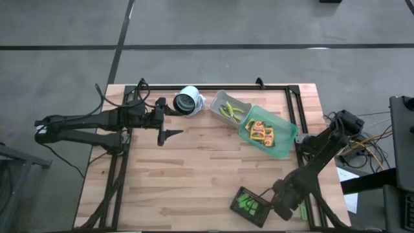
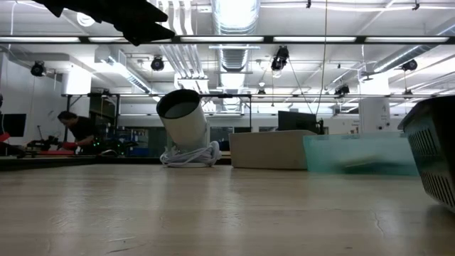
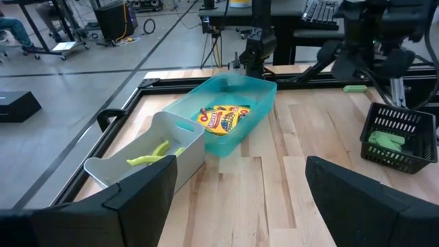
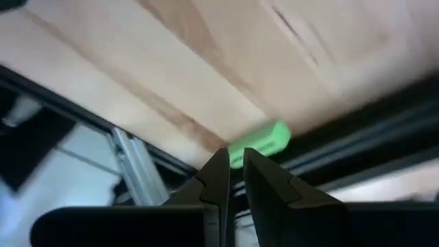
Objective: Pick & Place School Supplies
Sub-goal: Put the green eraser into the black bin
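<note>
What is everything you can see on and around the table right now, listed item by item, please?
Yellow packs: several, yellow with red-green print, in the green bin.
Green bin: one, translucent teal, right of centre, far half.
Yellow-handled tools: apparently two, yellow-green, in the grey bin.
Grey bin: one, beside the green bin.
Green blocks: several, bright green, in the dark basket.
Dark basket: one, near edge, right.
Loose green block: one, at the table's edge, by the right claw.
White cylinder: one, far edge.
People: at least two, background.
Left claw: open, over the table's left.
Right claw: nearly shut, tips at the loose green block.
</note>
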Action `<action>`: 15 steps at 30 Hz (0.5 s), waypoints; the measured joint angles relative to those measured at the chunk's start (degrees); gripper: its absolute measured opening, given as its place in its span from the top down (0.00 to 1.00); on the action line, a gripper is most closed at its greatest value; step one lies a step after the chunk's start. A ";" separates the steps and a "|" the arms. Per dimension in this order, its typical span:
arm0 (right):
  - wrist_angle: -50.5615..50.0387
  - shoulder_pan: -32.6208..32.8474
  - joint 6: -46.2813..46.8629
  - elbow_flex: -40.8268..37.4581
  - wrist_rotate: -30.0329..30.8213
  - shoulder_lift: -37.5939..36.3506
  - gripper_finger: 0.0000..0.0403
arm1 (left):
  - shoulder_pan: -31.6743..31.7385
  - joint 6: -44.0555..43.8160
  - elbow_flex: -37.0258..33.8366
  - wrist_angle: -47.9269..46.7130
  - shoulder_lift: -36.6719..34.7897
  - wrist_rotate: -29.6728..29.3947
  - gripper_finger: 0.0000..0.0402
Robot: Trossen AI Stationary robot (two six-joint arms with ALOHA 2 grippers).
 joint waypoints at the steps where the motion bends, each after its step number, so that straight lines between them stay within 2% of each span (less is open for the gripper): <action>1: 0.34 -0.04 2.83 -0.04 -0.40 -0.67 0.89 | 0.00 0.02 0.00 0.00 0.00 -0.02 0.18; 6: 1.06 -0.02 13.10 -0.07 -8.79 -2.26 0.89 | 0.00 0.00 0.02 0.00 0.00 -0.02 0.18; 15: 2.13 -1.75 11.91 -0.99 -8.19 -2.28 0.89 | 0.00 0.02 0.00 0.00 -0.01 -0.02 0.18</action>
